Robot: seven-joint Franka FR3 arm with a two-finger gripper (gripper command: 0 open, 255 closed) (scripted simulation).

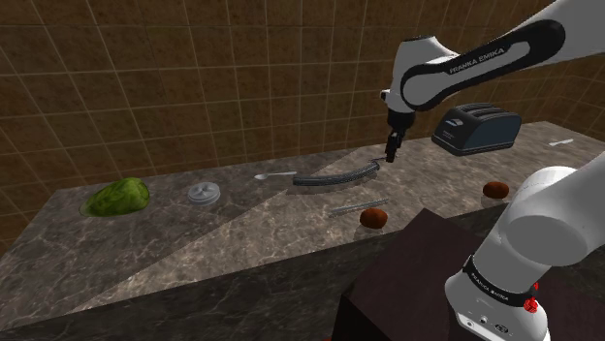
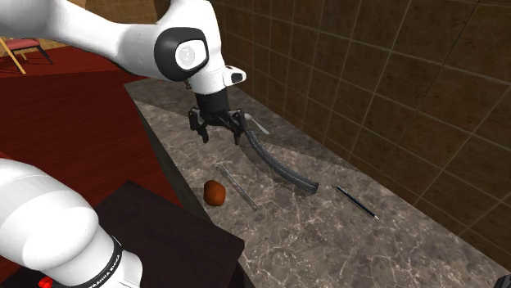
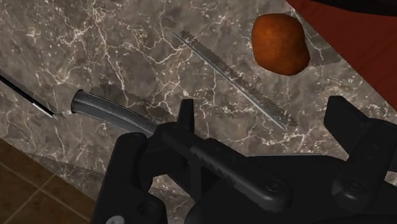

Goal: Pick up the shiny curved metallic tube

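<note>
White arm (image 1: pixel 504 48) stretched forward, elbow raised, wrist turned downward, black gripper (image 2: pixel 219 136) pointed down, its two fingers (image 2: pixel 201 129) stood apart, nothing clasped between them

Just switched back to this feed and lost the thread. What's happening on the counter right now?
The white Franka arm is going for the dark curved tube lying on the marble counter. Its black gripper hangs open close over one end of the tube. The fingers stand apart and clasp nothing, so the tube is not yet picked up. A brown round lump and a thin serrated blade lie beside the tube.
</note>
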